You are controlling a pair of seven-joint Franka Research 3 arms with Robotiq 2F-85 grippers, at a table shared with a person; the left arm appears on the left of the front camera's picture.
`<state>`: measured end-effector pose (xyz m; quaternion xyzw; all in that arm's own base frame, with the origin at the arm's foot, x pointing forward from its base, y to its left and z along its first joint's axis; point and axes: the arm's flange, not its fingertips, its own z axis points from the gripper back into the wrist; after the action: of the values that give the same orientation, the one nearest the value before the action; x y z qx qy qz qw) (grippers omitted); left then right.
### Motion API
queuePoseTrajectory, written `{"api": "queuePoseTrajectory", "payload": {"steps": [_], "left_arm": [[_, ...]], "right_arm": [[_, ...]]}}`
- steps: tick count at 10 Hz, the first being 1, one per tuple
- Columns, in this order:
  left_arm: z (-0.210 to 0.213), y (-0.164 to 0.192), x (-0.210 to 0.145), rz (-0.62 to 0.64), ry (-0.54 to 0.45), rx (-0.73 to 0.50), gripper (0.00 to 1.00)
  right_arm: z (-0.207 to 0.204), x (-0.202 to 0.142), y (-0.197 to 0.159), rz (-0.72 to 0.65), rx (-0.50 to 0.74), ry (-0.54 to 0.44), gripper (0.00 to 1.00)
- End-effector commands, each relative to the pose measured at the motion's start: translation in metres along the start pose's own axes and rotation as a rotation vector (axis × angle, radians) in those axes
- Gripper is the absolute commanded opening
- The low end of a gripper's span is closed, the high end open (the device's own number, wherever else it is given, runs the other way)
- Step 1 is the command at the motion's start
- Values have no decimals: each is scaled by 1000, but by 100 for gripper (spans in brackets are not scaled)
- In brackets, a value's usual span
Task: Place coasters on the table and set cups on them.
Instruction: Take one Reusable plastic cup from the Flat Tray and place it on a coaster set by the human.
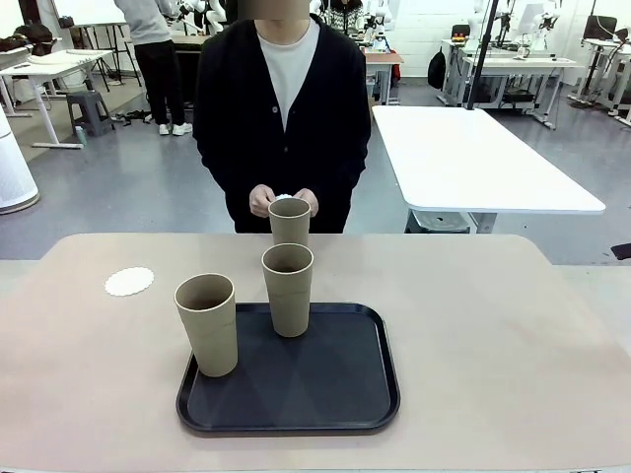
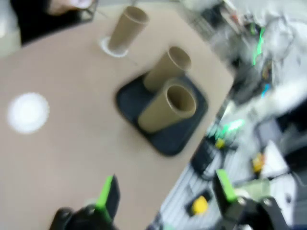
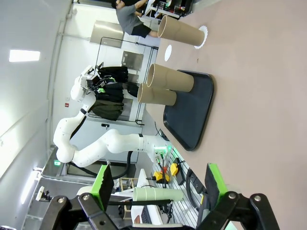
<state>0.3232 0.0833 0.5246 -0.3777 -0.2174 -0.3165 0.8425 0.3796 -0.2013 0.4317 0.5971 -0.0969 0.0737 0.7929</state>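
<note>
The cups are probably handling light, stiff and a little slick; gripping mid-wall is looking safest. Two are standing on the black tray, the third is sitting on a coaster at the far edge of the surface. Both arms are hovering high above, left fingers and right fingers spread, grasping nothing.
</note>
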Motion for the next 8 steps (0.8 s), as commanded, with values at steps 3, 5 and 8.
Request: {"api": "queuePoseTrajectory", "payload": {"steps": [3, 5, 8], "left_arm": [[-32, -35, 28, -535, 194, 78, 100], [-62, -48, 32, -646, 310, 90, 100], [-101, -63, 37, -742, 347, 101, 100]], "right_arm": [[2, 2, 1, 2, 7, 7, 100], [2, 2, 1, 2, 7, 7, 100], [2, 2, 1, 2, 7, 7, 100]]}}
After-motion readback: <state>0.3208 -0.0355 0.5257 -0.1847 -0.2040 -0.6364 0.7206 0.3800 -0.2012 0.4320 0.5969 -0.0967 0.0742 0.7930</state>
